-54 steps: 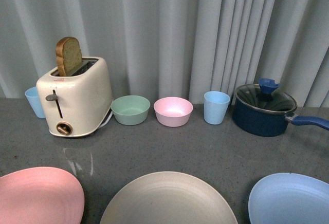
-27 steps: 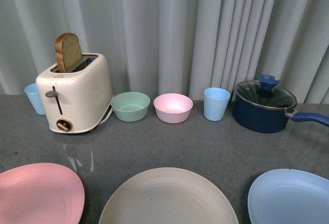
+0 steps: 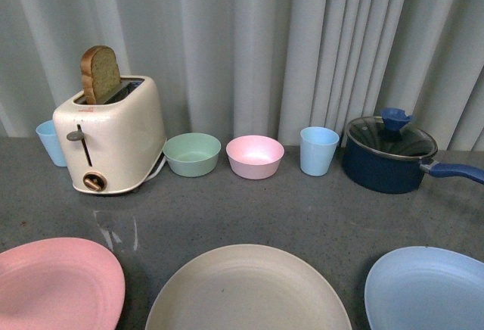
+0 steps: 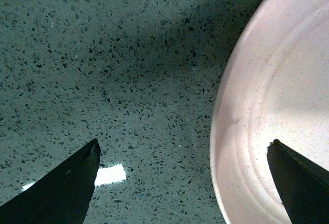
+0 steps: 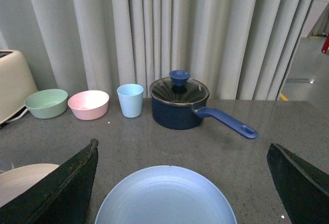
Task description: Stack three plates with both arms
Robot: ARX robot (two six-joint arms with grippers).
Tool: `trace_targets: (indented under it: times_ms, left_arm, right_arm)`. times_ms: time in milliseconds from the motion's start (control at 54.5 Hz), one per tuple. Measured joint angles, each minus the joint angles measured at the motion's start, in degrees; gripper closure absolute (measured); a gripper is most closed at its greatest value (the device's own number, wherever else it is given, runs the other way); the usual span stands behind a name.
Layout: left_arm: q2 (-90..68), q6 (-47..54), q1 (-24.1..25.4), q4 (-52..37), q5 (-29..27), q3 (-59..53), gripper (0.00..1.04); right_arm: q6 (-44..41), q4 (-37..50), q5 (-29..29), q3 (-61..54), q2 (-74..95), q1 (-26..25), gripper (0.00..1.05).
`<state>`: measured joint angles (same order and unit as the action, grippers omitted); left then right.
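- Front view: neither arm shows here. The three plates lie in a row along the near edge of the grey counter [image 3: 302, 209]. The pink plate [image 3: 57, 281] is on the left, the beige plate [image 3: 248, 288] in the middle and the blue plate [image 3: 427, 288] on the right. All three lie flat and apart from one another, with nothing stacked yet. Behind them stand a toaster [image 3: 113, 144], two small bowls, two cups and a lidded pot [image 3: 389, 156], all well clear of the plates.
- Left wrist view: the left gripper [image 4: 183, 144] is spread wide and holds nothing. It hangs over the outer edge of the pink plate [image 4: 277, 106], with one finger above the plate and the other above bare counter. The rim runs between them, closer to the finger over the plate. From where I stand, this arm looks lined up to pinch that rim. A round plate has no long side to favour, so the rim's place between the fingers is what counts.
- Right wrist view: the right gripper [image 5: 183, 144] is also wide and empty. The blue plate [image 5: 164, 196] lies flat just ahead of it, centred between the fingers, and the beige plate [image 5: 23, 180] peeks in at one side. The right arm is plainly the nearer one for the blue plate, and I cannot tell its height above the plate.
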<state>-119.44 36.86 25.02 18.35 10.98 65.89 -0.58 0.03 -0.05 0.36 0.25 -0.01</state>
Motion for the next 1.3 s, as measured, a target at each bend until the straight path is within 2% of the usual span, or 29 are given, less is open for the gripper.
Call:
trace_targets:
  times_ms: [551, 734, 1138, 1212, 1303]
  left_arm:
    - [-2.9, -0.9, 0.3, 1.6, 1.1, 0.8, 0.07]
    - [-3.0, -0.9, 0.3, 1.6, 0.9, 0.7, 0.31]
    - [-3.0, -1.4, -0.4, 1.2, 1.0, 0.1, 0.94]
    - [-2.8, -2.3, -0.4, 2.0, 2.0, 0.4, 1.01]
    - [-2.5, -2.3, -0.3, 3.2, 3.0, 0.8, 1.01]
  right_arm:
    - [0.0, 0.0, 0.0, 0.0, 0.0, 0.0, 0.07]
    - [0.0, 0.0, 0.0, 0.0, 0.0, 0.0, 0.07]
    - [0.0, 0.0, 0.0, 0.0, 0.0, 0.0, 0.07]
    - [0.0, 0.0, 0.0, 0.0, 0.0, 0.0, 0.07]
    - [0.0, 0.0, 0.0, 0.0, 0.0, 0.0, 0.07]
